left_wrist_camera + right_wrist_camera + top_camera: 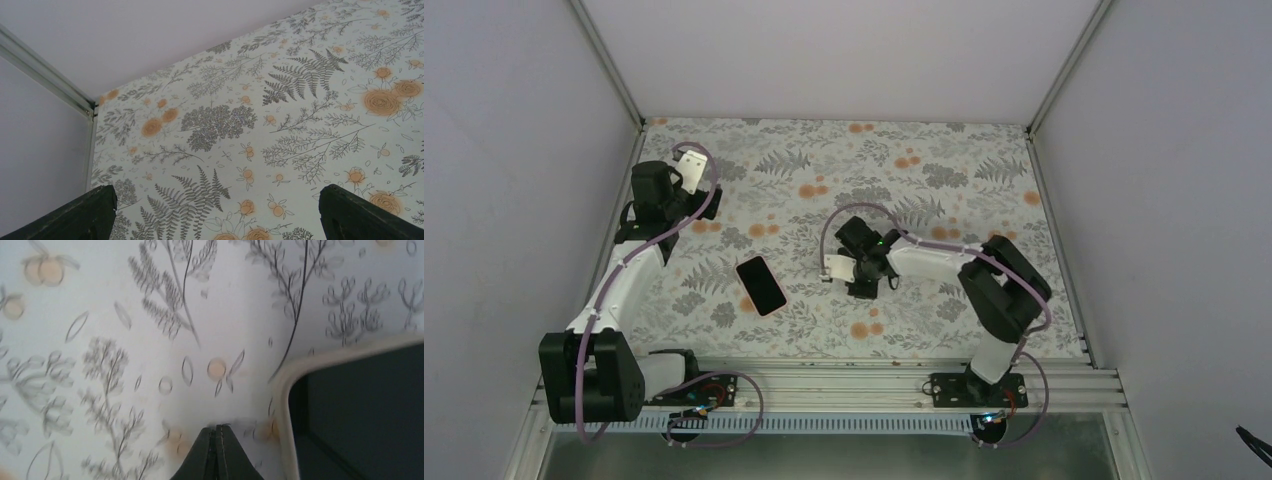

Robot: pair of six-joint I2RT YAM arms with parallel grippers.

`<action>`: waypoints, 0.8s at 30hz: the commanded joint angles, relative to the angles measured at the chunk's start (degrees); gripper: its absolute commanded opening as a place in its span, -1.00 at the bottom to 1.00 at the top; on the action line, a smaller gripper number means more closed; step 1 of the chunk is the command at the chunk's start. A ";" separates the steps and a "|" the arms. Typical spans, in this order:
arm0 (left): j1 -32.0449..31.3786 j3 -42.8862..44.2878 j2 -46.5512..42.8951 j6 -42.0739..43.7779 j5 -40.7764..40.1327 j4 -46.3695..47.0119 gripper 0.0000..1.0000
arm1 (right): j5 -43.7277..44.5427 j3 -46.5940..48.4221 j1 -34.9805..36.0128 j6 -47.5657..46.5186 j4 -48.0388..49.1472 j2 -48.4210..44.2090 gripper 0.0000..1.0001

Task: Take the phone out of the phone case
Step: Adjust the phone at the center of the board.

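Observation:
The phone (761, 285) lies flat, screen up, out of its case, left of the table's middle. In the right wrist view the separate case's dark inside (365, 410) and cream rim (283, 390) fill the lower right. My right gripper (861, 287) (217, 432) is shut and empty, low over the cloth, just beside the case's corner and apart from it. My left gripper (680, 170) (217, 212) is open and empty, its fingers (75, 215) wide apart, raised near the back left corner, far from the phone.
A floral cloth (924, 180) covers the table. White walls close the left, back and right sides, with a metal corner post (45, 75) at the back left. A metal rail (844, 385) runs along the near edge by the arm bases.

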 commanded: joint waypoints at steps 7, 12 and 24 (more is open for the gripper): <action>-0.11 -1.24 0.08 0.89 -1.07 1.66 1.00 | 7.87 7.35 1.40 0.15 1.97 11.33 -0.93; -0.09 -1.36 0.32 0.93 -1.10 1.83 1.00 | 9.68 11.37 -3.72 0.10 2.07 15.01 -0.93; -0.03 -2.01 0.03 0.85 -1.10 1.86 1.00 | 7.90 19.93 -19.39 -0.04 1.56 18.71 -0.93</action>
